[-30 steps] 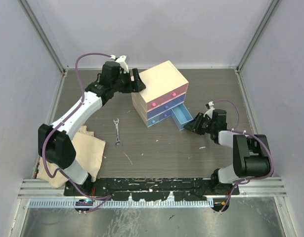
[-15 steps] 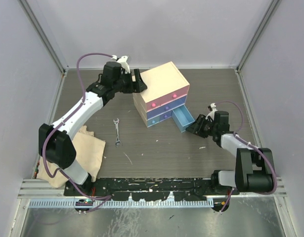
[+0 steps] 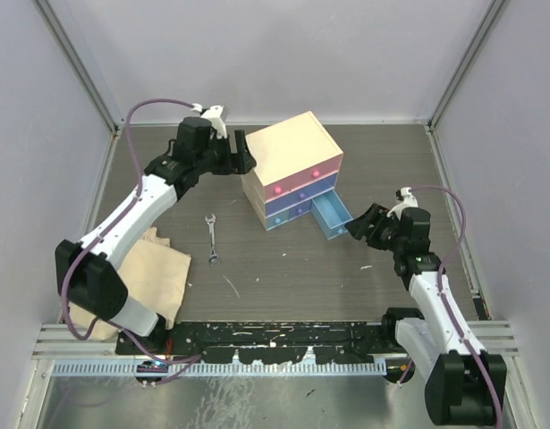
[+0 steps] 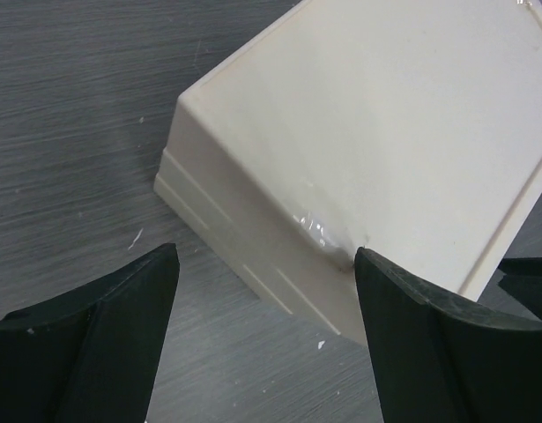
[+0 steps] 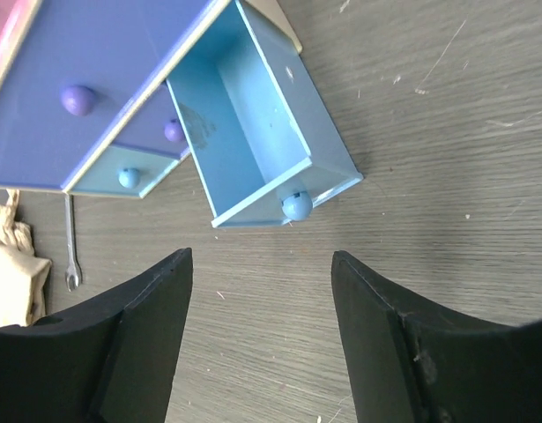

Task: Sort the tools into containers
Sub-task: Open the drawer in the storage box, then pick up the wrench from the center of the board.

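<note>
Cream chest (image 3: 292, 147) sits mid-table: pink drawer (image 3: 297, 184) and purple drawer (image 3: 294, 204) shut, one blue drawer (image 3: 331, 214) pulled out and empty. A silver wrench (image 3: 212, 238) lies left of the chest. Your left gripper (image 3: 242, 150), arm stretched forward, straddles the chest's back corner, jaws spread and holding nothing. Your right gripper (image 3: 355, 227), jaws spread and empty, hovers near the blue drawer's knob.

The dark, wood-grained table (image 3: 292, 268) carried a cream chest (image 3: 292, 147) towards the back, its bottom blue drawer (image 3: 330, 214) pulled out to the right. A silver wrench (image 3: 211, 238) lay left of the chest's front. A crumpled beige cloth (image 3: 163, 273) sat at the near left edge, and a thin pale stick (image 3: 231, 286) lay near the wrench.
</note>
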`<state>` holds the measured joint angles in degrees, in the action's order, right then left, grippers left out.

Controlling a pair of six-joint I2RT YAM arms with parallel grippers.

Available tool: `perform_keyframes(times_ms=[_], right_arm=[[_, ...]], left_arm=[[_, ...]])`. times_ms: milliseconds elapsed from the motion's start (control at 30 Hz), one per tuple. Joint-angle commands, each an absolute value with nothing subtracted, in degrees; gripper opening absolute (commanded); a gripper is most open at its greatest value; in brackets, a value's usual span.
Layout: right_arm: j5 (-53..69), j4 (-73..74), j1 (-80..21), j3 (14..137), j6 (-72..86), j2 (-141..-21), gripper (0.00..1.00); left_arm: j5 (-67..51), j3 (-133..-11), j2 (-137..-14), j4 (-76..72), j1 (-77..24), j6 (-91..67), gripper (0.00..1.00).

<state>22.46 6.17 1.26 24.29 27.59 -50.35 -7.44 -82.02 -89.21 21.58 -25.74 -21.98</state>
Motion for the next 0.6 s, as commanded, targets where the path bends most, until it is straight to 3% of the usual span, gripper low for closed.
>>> perform_keyframes(times_ms=[0, 267, 567], right_arm=[[16.08, 9.16, 1.41, 24.66, 29.84, -42.79, 0.70], [9.83, 12.61, 1.41, 24.78, 34.50, -38.97, 0.74], [12.07, 15.81, 1.40, 26.01, 33.53, -43.49, 0.79]], left_arm=[[-0.34, -78.78, -79.52, 24.14, -24.99, -20.39, 0.82], [8.25, -67.62, -69.99, 30.40, -24.33, -22.47, 0.82], [9.03, -59.39, -75.21, 31.99, -24.26, -25.86, 0.82]])
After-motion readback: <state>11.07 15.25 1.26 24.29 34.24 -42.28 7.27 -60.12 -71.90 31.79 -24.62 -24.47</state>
